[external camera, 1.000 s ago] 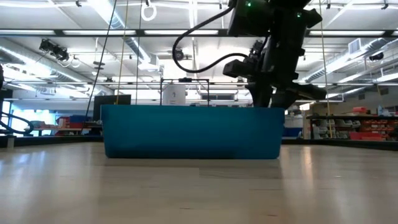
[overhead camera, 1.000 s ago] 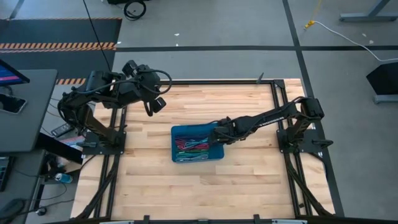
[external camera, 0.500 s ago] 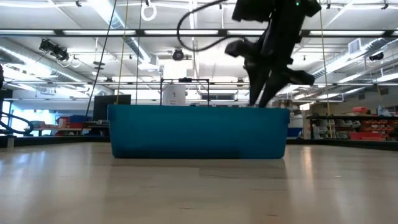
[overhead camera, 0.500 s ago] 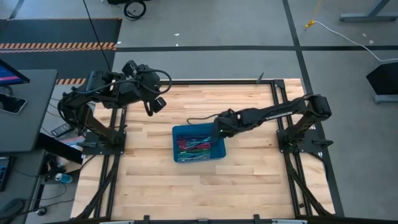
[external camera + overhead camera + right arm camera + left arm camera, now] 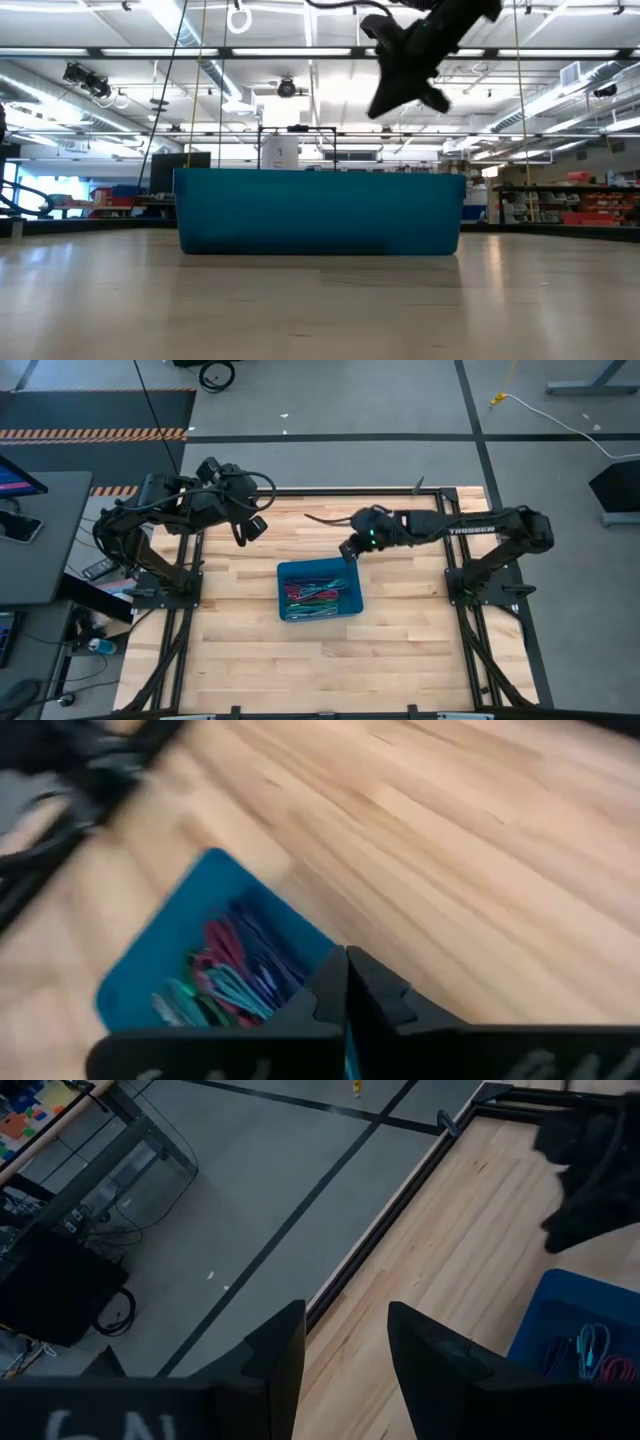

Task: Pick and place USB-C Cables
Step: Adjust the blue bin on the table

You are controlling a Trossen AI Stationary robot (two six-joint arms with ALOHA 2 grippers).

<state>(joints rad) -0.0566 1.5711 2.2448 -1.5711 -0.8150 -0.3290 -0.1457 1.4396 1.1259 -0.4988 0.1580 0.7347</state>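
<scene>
Left pincer parked far-left, fingers apart, empty. Cables sit in the blue bin mid-desk. Right pincer above the bin's far-right corner, fingers together; a sliver of teal shows between them, but we can't confirm a cable. We'd verify the grip before moving.

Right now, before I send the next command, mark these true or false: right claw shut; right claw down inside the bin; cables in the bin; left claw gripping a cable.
1. The right claw is shut. True.
2. The right claw is down inside the blue bin. False: it hangs well above the bin, near its far rim.
3. USB-C cables lie in the bin. True.
4. The left claw grips a cable. False: it is open and empty, off by the table's far left edge.
</scene>
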